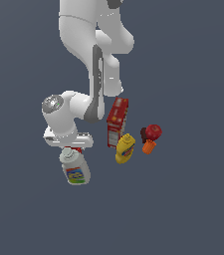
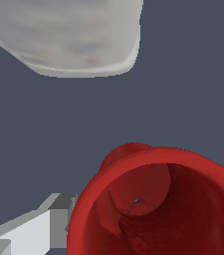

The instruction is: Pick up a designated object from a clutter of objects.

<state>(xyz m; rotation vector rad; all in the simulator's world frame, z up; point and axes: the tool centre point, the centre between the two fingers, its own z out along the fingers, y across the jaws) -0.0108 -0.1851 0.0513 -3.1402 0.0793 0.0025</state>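
The red cup (image 2: pixel 153 209) fills the lower part of the wrist view, mouth open towards the camera. In the exterior view only a sliver of the cup (image 1: pixel 77 149) shows under the hand. My gripper (image 1: pixel 71 146) is low over it and looks open. One grey finger (image 2: pixel 39 229) stands just outside the cup's rim; the other finger is hidden. The white labelled bottle (image 1: pixel 75 168) lies right beside the cup and shows blurred in the wrist view (image 2: pixel 73 35).
A tall red box (image 1: pixel 117 121) stands to the exterior view's right of the arm. A yellow squeeze bottle (image 1: pixel 125 148) leans by it. Further right are a red round fruit (image 1: pixel 154 131) and a small orange piece (image 1: pixel 149 146).
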